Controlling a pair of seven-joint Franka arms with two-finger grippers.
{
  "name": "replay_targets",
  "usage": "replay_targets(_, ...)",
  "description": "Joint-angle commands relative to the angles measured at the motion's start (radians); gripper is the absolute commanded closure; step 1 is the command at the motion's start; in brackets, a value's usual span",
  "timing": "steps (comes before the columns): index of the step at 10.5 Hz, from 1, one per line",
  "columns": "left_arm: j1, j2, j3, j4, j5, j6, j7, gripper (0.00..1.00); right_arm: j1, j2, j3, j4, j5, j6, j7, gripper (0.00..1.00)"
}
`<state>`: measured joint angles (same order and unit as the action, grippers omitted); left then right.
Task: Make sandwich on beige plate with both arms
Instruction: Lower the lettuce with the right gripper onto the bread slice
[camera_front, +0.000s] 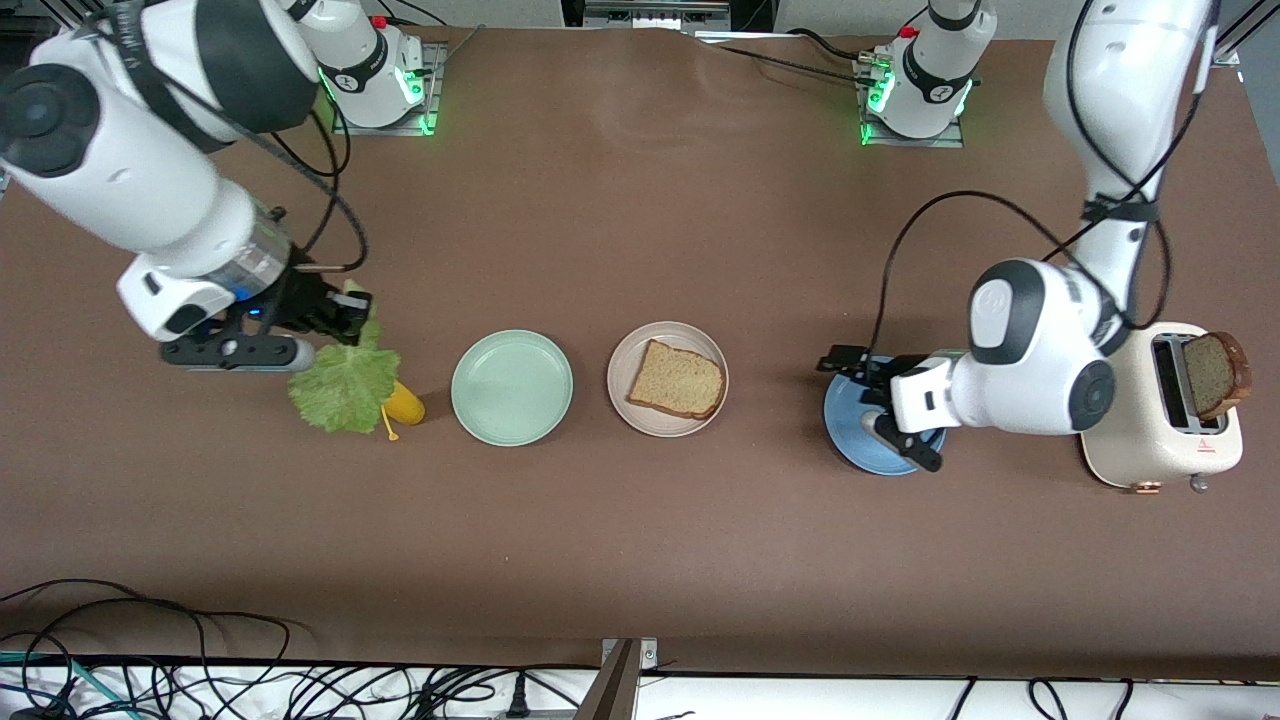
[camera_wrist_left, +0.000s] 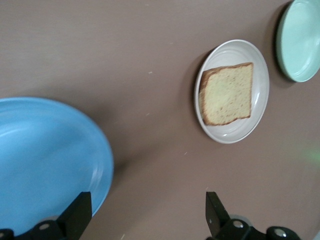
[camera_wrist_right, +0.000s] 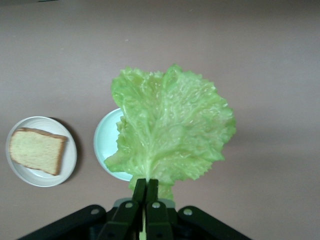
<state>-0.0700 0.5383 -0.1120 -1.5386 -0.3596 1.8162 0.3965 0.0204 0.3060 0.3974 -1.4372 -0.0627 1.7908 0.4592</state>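
blue plate (camera_front: 852, 437) sits nearest, left claw (camera_front: 868, 393) spread empty over it. beige plate (camera_front: 667, 379) mid-counter holds one bread slice (camera_front: 677, 380). right claw (camera_front: 352, 310) pinches lettuce leaf (camera_front: 343, 388). lettuce and toaster slice (camera_front: 1216, 373) remain to place.

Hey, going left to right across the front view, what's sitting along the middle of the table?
lettuce leaf held by the right gripper → mint-green plate → beige plate with a bread slice → blue plate under the open left gripper → toaster holding another bread slice
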Motion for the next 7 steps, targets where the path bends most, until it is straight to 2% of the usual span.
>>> replay_targets(1, 0.001, -0.064, 0.024, 0.107, 0.169, -0.186, -0.117, 0.00, 0.080, 0.057, 0.003, 0.017, -0.026, 0.063, 0.067, 1.00)
replay_targets(3, -0.001, -0.102, 0.025, 0.254, 0.359, -0.363, -0.162, 0.00, 0.143, 0.108, 0.001, 0.017, -0.058, 0.148, 0.194, 1.00)
replay_targets(4, -0.001, -0.141, 0.026, 0.274, 0.410, -0.400, -0.165, 0.00, 0.182, 0.140, 0.001, 0.017, -0.096, 0.192, 0.255, 1.00)
replay_targets(6, 0.018, -0.245, 0.028, 0.256, 0.413, -0.405, -0.171, 0.00, 0.245, 0.212, 0.001, 0.017, -0.126, 0.277, 0.350, 1.00)
replay_targets(7, 0.009, -0.317, 0.029, 0.185, 0.413, -0.393, -0.201, 0.00, 0.274, 0.247, -0.003, 0.018, -0.127, 0.335, 0.387, 1.00)
